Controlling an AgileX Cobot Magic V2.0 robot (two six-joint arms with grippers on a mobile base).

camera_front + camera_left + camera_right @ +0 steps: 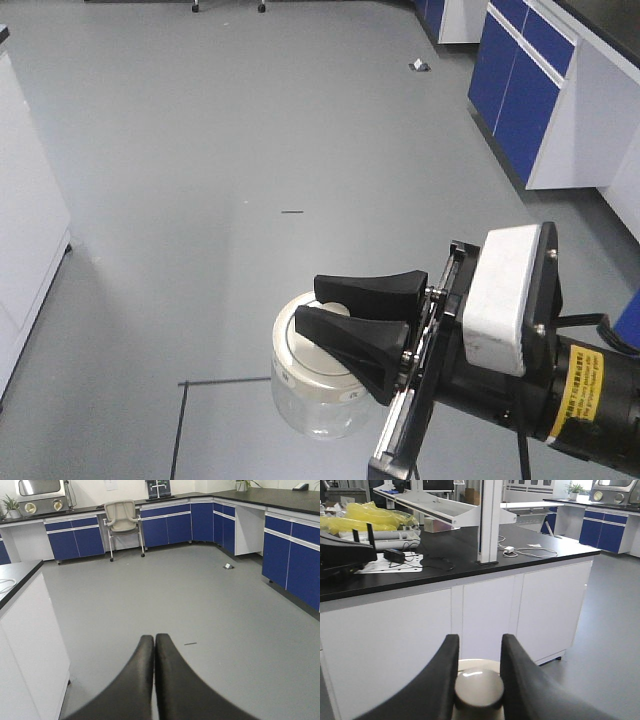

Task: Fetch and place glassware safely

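Nearest the lens, the knob [479, 692] of a cream lid [292, 360] is pinched between the right jaws, one black finger pressed to each side of it. The small glass jar [316, 408] is seen hanging directly below these jaws in the front view, its clear body closed by the lid, with nothing under it but grey floor [200, 150]. It is touched by nothing else.

The left jaws are pressed together with nothing between them, and open floor and blue cupboards [170, 527] are seen beyond them.

The fetching half of the task is judged to be done – the jar is off any surface and carried by the right arm alone. The placing half is left. A black-topped bench [470, 560] is seen ahead of the right jaws and below them, and it may be meant as the place to set the jar down, though this cannot be told for certain.

Since the jar is held only by its knob, the glass body is kept up by the fit of the lid – a weak point to be minded until the jar is set down.
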